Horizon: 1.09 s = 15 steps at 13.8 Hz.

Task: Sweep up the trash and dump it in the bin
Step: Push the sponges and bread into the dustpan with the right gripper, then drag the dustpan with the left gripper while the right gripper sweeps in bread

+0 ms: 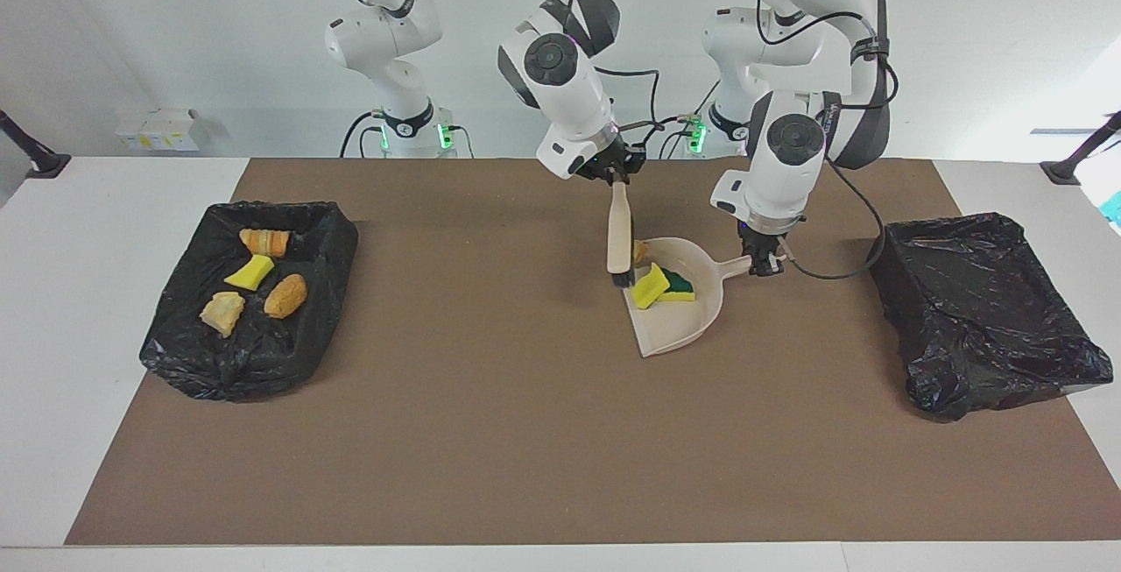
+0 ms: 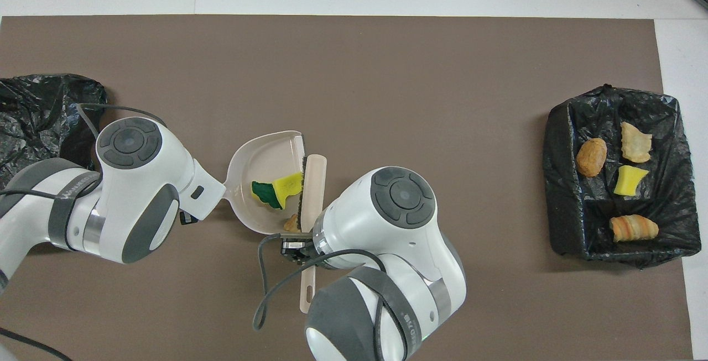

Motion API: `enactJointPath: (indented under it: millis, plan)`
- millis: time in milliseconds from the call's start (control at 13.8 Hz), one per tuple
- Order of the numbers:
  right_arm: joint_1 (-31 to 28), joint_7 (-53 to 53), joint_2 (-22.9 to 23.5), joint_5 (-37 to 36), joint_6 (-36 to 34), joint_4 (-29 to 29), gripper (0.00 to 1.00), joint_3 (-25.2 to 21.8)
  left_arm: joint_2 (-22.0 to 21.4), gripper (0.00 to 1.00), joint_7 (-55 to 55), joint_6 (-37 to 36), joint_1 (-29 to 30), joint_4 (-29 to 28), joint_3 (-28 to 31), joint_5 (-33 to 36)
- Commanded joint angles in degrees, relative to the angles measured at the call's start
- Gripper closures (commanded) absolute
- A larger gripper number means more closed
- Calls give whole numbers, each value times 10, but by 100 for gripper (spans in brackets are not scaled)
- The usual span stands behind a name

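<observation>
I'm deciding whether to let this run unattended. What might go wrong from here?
1. The small brown lump sits right at the dustpan lip beside the brush; it might slip back onto the mat.
2. The left gripper holds only the handle's end, so the green-topped sponge and yellow piece may slide out when lifted.

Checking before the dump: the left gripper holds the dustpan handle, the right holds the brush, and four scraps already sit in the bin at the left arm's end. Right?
One thing is off. The four scraps lie in the bin at the right arm's end, as the facing view shows. The left gripper does hold the dustpan handle, and the right gripper the brush.
</observation>
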Motion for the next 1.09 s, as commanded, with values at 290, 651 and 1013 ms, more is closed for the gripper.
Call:
enactJointPath:
  millis: [290, 651, 1013]
  plan:
    - [-23, 15, -74, -125, -107, -56, 100, 8, 6, 100, 223, 56, 81, -1, -5, -11]
    - [61, 61, -90, -141, -55, -123, 100, 8, 14, 100, 295, 33, 104, 14, -4, -93]
    - [96, 79, -66, -140, 0, -156, 100, 9, 14, 100, 286, 44, 106, 7, -2, -52]
